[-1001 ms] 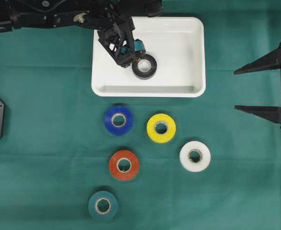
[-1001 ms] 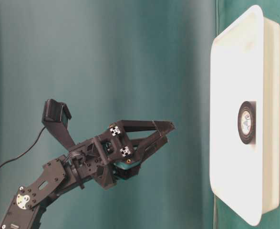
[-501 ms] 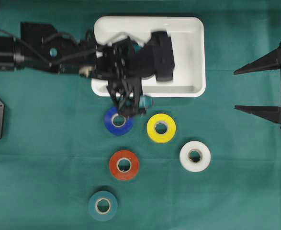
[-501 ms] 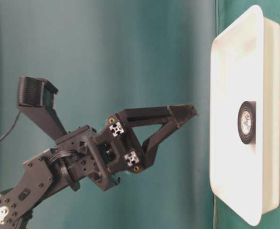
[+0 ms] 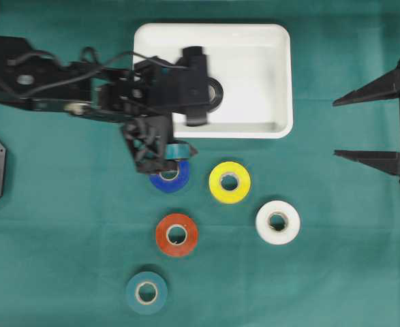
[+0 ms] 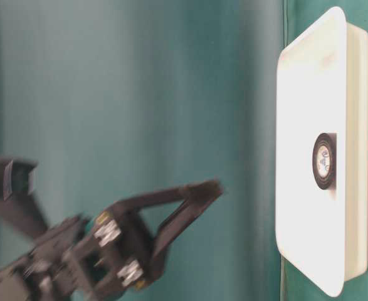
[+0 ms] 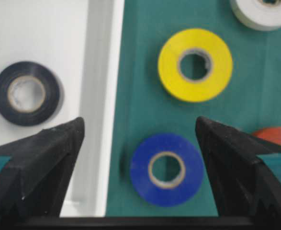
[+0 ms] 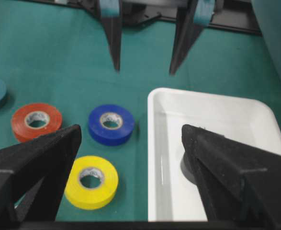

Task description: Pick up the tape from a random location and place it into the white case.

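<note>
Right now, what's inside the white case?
One black tape roll lies flat in the white case. In the overhead view the left arm covers the case's left part; the wrist view shows nothing else there.

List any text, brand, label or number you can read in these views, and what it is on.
None is readable anywhere.
Black tape roll in the white case: faint marks on its inner core, too small and blurred to read.
Blue tape roll, yellow tape roll: plain cores, no print visible.
</note>
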Motion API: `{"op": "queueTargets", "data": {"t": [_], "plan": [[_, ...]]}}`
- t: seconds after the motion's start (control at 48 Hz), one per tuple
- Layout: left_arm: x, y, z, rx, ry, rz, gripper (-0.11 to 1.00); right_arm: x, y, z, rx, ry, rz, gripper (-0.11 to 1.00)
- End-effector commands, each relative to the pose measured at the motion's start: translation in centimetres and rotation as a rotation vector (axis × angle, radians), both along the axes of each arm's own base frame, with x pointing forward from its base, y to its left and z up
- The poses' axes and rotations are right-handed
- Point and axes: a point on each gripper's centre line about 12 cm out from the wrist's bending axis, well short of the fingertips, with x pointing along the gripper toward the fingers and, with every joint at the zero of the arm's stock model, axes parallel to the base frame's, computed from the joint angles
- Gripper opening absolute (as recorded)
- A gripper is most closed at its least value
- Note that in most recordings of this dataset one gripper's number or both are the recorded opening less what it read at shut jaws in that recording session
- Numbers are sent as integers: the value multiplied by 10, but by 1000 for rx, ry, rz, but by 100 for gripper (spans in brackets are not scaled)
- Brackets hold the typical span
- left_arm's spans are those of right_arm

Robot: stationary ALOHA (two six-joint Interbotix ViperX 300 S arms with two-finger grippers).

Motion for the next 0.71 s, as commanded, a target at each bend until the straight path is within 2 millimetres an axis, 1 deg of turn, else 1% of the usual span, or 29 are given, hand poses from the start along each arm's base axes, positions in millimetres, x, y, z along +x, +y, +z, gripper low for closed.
{"op": "queueTargets", "data": {"t": [0.0,0.167,0.292,0.688], "plan": [[-13,-1,29,11,-96,0,89,2,0,12,2,-32,-2,91],[-41,-3,48,23,-198,1,89,2,0,12,2,-34,-2,91],[-61,-5,55,28,-258,0,89,2,0,12,2,-34,-2,91],[-125,-11,70,47,-445,-1,89,2,0,11,2,-32,-2,91]]}}
